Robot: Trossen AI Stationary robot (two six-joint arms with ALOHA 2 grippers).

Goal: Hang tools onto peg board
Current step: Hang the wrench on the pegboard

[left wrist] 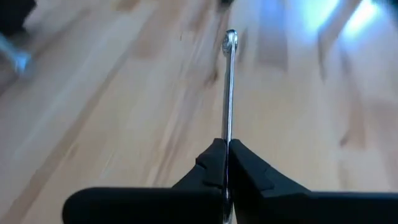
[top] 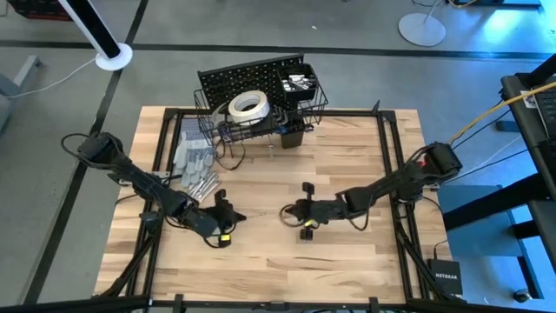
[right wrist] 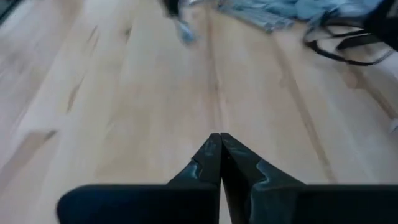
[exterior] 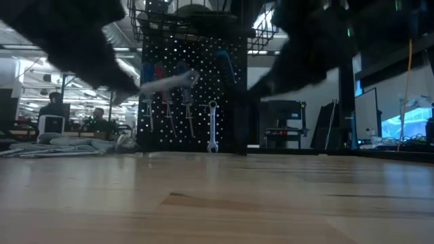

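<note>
The black peg board (top: 252, 76) stands at the table's far edge, with a white tape roll (top: 248, 106) in its wire basket. On its face hang a silver wrench (exterior: 213, 129) and red- and blue-handled screwdrivers (exterior: 163, 76). My left gripper (top: 229, 214) is at mid-table, left of centre, shut on a silver wrench (left wrist: 229, 87), which also shows in the low view (exterior: 169, 81). My right gripper (top: 285, 214) faces it from the right, shut and empty (right wrist: 219, 140). My left gripper pinches the wrench's shaft (left wrist: 227, 134) between its two fingers, one on each flat face. The fingers lie along the wrench, which runs straight forward out of them to its ring end (left wrist: 231, 38). The wrench is lifted clear of the table, nearly level.
Grey gloves (top: 193, 158) and several loose silver tools (top: 205, 185) lie on the table's left side, in front of the board. A black cup (top: 294, 135) hangs on the board's right part. Black frame rails (top: 393, 165) run along the table's sides.
</note>
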